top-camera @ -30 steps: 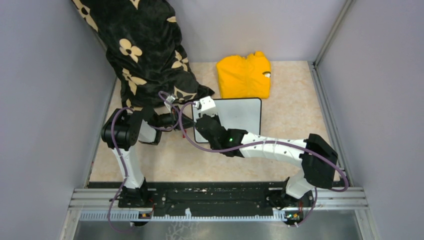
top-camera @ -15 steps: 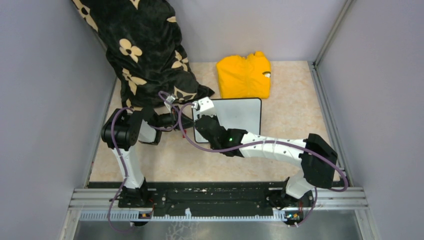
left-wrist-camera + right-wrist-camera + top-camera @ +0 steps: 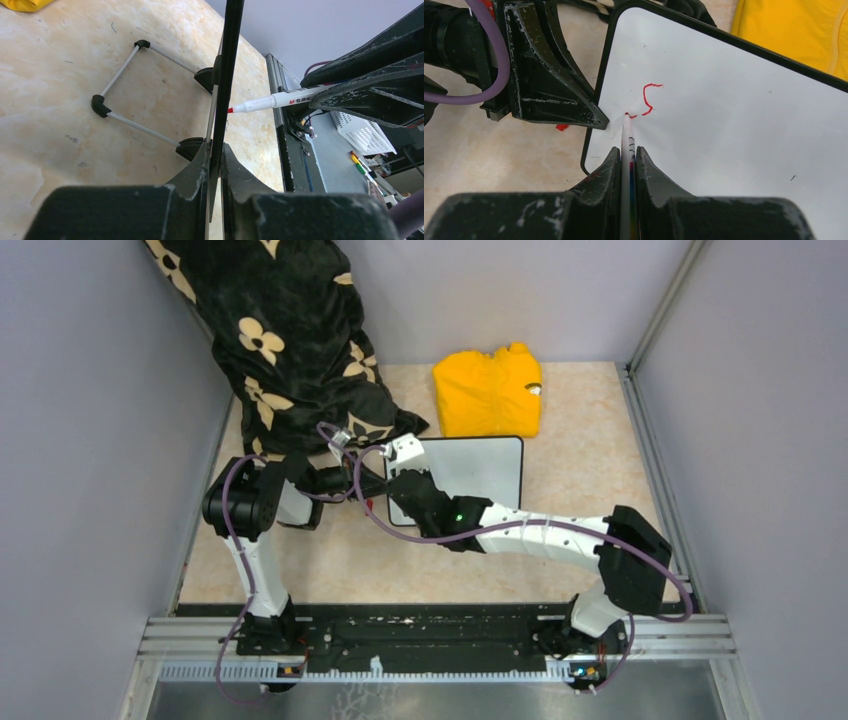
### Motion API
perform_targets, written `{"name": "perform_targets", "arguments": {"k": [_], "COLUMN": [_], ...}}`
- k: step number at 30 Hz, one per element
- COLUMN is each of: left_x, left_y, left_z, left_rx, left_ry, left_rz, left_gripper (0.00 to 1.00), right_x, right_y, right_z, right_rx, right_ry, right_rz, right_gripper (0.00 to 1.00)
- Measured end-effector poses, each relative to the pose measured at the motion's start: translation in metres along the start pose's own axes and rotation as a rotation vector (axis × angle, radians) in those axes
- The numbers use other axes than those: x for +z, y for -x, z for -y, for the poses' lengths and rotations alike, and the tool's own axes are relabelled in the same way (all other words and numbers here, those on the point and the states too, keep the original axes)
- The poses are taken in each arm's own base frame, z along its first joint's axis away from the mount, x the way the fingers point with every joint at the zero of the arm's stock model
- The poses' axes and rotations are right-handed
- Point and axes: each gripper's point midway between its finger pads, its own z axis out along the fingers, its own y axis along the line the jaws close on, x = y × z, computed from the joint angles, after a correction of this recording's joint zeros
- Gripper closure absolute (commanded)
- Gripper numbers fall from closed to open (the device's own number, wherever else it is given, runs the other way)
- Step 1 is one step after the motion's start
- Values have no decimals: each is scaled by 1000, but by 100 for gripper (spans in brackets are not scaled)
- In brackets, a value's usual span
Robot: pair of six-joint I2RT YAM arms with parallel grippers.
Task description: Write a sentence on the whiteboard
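Note:
The whiteboard [image 3: 480, 468] stands propped up on the table in front of the yellow garment; the right wrist view shows its white face [image 3: 734, 115]. A short red S-shaped stroke [image 3: 650, 100] and a smaller red mark are the only writing near its left edge. My right gripper [image 3: 627, 150] is shut on a white marker [image 3: 628, 134], whose red tip touches the board just left of the stroke. It hovers over the board's left part [image 3: 405, 462]. My left gripper [image 3: 215, 150] is shut on the board's thin left edge [image 3: 227, 75]. The marker also shows in the left wrist view [image 3: 270, 102].
A folded yellow garment [image 3: 488, 392] lies behind the board. A black cloth with cream flowers [image 3: 290, 340] hangs over the left arm's side. Grey walls close in the table. A small red piece [image 3: 562, 127] lies by the left fingers [image 3: 554, 95]. The board's wire stand [image 3: 145, 95] shows underneath.
My right gripper has shifted slightly left over the board with the marker. The left gripper and the board have stayed put.

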Motion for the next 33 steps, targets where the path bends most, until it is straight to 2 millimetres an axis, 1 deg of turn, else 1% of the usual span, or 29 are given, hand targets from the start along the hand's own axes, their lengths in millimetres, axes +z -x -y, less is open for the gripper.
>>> {"name": "perform_targets", "arguments": {"k": [4, 7, 10, 14, 18, 27, 33], "left_x": [0, 0, 0, 0, 0, 0, 0], "left_y": [0, 0, 0, 0, 0, 0, 0], "left_z": [0, 0, 0, 0, 0, 0, 0], "left_rx": [0, 0, 0, 1, 1, 3, 3], "left_ry": [0, 0, 0, 0, 0, 0, 0], "left_rz": [0, 0, 0, 0, 0, 0, 0], "left_gripper": [100, 100, 100, 100, 100, 100, 100], "right_x": [-5, -15, -28, -33, -29, -26, -26], "right_y": [5, 19, 29, 35, 36, 19, 25], "right_z": [1, 6, 18, 34, 42, 37, 35], "right_rx": [2, 8, 19, 27, 6, -51, -38], "right_ry": [13, 24, 26, 21, 16, 61, 65], "right_rz": [8, 43, 91, 124, 131, 131, 156], "right_gripper": [100, 100, 100, 100, 100, 100, 100]}}
